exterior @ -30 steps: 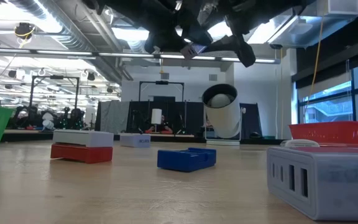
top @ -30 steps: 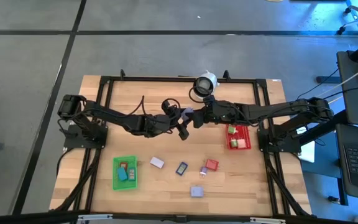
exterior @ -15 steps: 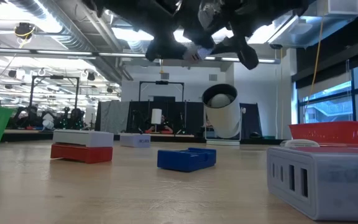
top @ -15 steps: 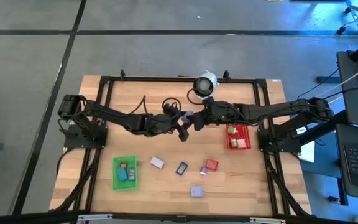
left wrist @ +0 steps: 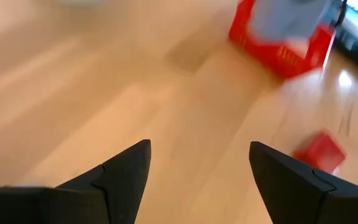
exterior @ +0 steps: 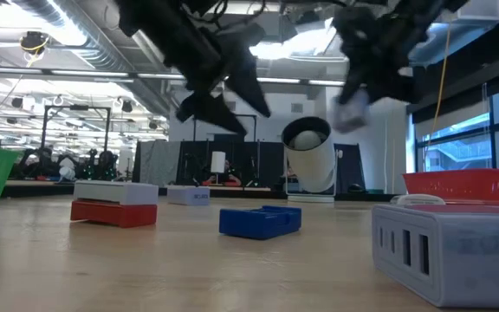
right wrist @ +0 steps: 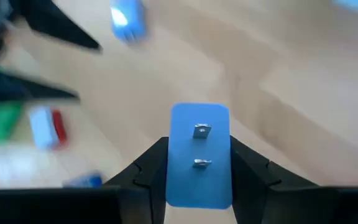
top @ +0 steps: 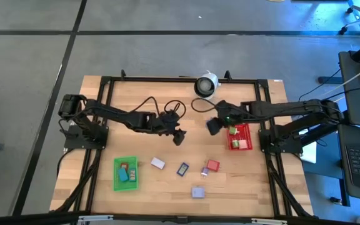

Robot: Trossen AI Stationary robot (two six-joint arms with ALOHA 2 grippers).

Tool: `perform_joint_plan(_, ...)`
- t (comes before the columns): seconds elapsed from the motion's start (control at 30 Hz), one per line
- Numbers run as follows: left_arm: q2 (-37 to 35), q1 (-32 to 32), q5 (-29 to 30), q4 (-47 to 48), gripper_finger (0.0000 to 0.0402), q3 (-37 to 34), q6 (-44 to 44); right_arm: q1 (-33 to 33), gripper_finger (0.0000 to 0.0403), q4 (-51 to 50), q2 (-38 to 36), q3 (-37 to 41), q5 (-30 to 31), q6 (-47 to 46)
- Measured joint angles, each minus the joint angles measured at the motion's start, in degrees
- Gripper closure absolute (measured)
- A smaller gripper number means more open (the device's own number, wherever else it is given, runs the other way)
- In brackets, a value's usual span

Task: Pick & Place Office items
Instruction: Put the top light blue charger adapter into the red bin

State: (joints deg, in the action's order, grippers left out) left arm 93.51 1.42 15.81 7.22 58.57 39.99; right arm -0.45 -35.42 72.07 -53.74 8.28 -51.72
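The right gripper (right wrist: 199, 163) has its fingers clamped on the flat sides of a small lavender block (right wrist: 199, 155) above the tabletop (top: 149, 140) near the red bin (top: 240, 138), probably light, stiff and slippery, while the left gripper (left wrist: 199, 171) fingers stand apart, empty.

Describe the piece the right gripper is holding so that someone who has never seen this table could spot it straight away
Start at the flat red bin on the table's right side; the right gripper hangs in the air just beside it, toward the table's middle. Between its fingers is a small pale blue block with two little metal prongs on its face, the only piece off the tabletop.
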Motion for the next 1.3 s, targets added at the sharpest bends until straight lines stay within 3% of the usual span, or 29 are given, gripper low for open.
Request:
perform_joint_plan(0.17,0.0,-1.0,-5.6,6.3,0.0133,0.0,3.1,3.1,0.0278,-13.7,-5.2,0.0,-0.8,-4.4)
perform_joint_plan(0.43,0.0,-1.3,-4.4,14.6,0.0133,0.0,4.4,5.8,0.0278,-35.0,-8.5,0.5,3.6,-18.6)
perform_joint_plan(0.77,0.0,-3.0,-3.4,14.6,0.0133,0.0,3.8,5.8,0.0272,-33.8,-8.4,11.8,3.8,-28.6)
perform_joint_plan(1.03,0.0,-4.6,-3.5,14.6,0.0133,0.0,1.1,5.8,0.0271,-23.8,-8.4,18.0,5.1,-31.6)
perform_joint_plan(1.3,0.0,-4.7,-3.5,16.6,0.0133,0.0,0.7,5.8,0.0227,-23.6,-8.4,18.7,8.0,-32.8)
